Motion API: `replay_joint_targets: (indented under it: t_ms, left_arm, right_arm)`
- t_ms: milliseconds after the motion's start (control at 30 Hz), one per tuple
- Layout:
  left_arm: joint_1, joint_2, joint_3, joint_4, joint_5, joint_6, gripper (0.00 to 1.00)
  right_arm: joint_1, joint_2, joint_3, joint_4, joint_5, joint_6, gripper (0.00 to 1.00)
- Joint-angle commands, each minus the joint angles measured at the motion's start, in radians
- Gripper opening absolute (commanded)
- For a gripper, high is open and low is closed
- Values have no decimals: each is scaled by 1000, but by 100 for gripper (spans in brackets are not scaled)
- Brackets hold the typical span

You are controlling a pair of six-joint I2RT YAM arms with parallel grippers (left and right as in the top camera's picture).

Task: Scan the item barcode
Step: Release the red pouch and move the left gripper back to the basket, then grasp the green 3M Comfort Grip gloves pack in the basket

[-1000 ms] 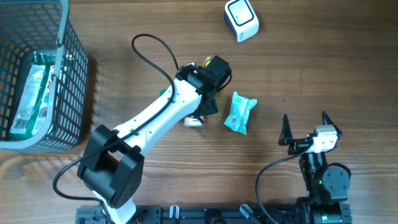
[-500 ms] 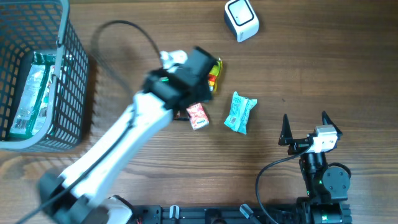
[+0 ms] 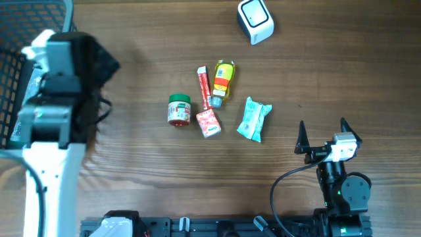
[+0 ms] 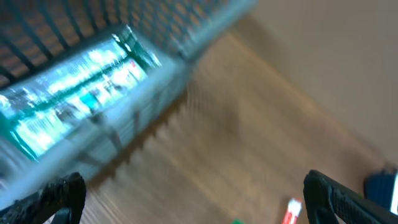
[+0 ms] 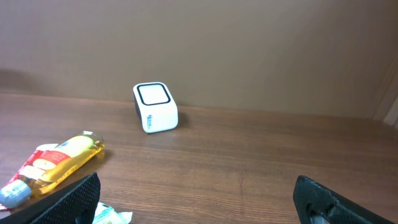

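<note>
Several small items lie in the middle of the table: a green-lidded jar [image 3: 179, 110], a red stick pack [image 3: 204, 87], a yellow tube [image 3: 223, 79], a small red packet [image 3: 208, 122] and a teal packet [image 3: 254, 119]. The white scanner [image 3: 255, 21] stands at the back. My left arm [image 3: 62, 72] is blurred at the far left over the basket [image 3: 12, 39]. In its wrist view my left gripper [image 4: 199, 208] is open and holds nothing. My right gripper [image 3: 322, 137] stands open near the front right, empty. Its wrist view shows the scanner [image 5: 155, 107] and the yellow tube [image 5: 56, 162].
The grey wire basket [image 4: 186, 43] holds a green-and-white packet [image 4: 74, 81]. The right arm's black cable [image 3: 283, 191] loops on the table at the front right.
My left arm has swung from over the items in the middle to the far left over the basket, uncovering the items. The right arm has not moved.
</note>
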Motion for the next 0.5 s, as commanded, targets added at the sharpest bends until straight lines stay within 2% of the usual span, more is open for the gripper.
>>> replay_joint_targets:
  t_ms: [0,267,467]
  left_arm:
    - [69,-42,31,18,-16,103,100]
    - [158,-34,75,81,-16,188,100]
    - [286,46,75,126,24,330,99]
  right_arm:
    - [-3,-4,-1,6,19,-18,100]
    - [-3,-4,-1,6,19,-17,100]
    - [-3,-4,-1,6,19,-18,100]
